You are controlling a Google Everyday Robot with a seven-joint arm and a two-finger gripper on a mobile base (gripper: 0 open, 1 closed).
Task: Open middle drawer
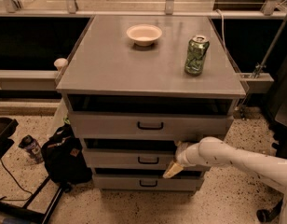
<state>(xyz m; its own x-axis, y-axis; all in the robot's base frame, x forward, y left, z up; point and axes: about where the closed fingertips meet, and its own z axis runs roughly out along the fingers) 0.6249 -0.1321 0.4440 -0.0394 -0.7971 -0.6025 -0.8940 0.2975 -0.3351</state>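
One step in hand, the approach: gripper (173, 168) (open) lower centre, just right of the middle drawer (111, 158) handle (148, 160); next, grasp it.

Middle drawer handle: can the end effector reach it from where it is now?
Probably yes. The end effector is low at the middle drawer front, just right of its handle, and nothing shows between them.
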